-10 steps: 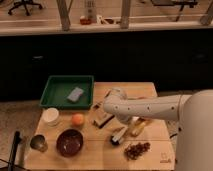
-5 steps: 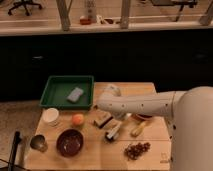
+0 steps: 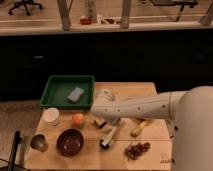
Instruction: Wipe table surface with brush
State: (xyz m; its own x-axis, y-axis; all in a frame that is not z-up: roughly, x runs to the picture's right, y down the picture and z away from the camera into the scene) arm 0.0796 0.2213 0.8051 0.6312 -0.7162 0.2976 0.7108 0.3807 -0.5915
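Note:
The table surface [image 3: 150,92] is a light tan wooden top with plank seams. The brush [image 3: 107,138], pale-backed with black bristles, lies slanted on the table near the front middle. My white arm reaches in from the right. My gripper [image 3: 113,126] points down at the brush's upper end and is shut on the brush, with the bristles on the wood. The wrist hides most of the fingers.
A short tan-and-dark block [image 3: 99,123] lies just left of the gripper. An orange [image 3: 77,119], a white cup [image 3: 51,116], a dark bowl [image 3: 70,142] and a metal cup [image 3: 39,142] stand at the left. A green tray [image 3: 55,102] holds a sponge [image 3: 76,94]. A yellow item [image 3: 140,128] and a dark cluster [image 3: 137,149] lie to the right.
My arm has swept left across the table, and the brush has moved with it to the left and toward the front edge. The other objects have stayed put.

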